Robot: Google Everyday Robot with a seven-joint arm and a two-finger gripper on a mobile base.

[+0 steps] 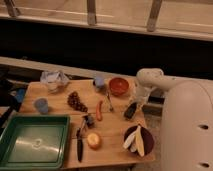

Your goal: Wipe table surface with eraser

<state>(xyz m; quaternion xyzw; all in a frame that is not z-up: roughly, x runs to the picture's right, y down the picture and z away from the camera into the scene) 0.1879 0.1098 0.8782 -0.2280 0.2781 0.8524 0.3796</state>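
Observation:
The table surface (pixel 114 131) is a light-brown wooden top across the lower middle of the camera view. The eraser (pixel 130 111), a small dark block, lies tilted on the wood near the table's right edge, just below and right of the orange bowl (pixel 119 86). My gripper (pixel 135 105) comes down from the white arm (pixel 149 80) on the right. It sits on the upper end of the eraser and is shut.
A green tray (pixel 34 141) stands at front left, with a black-handled knife (pixel 80 143) and an orange fruit (pixel 93 140) beside it. A dark plate of bananas (pixel 138 139) is at front right. A red chili (pixel 99 110), grapes (pixel 76 101) and two blue cups (pixel 41 105) also stand there.

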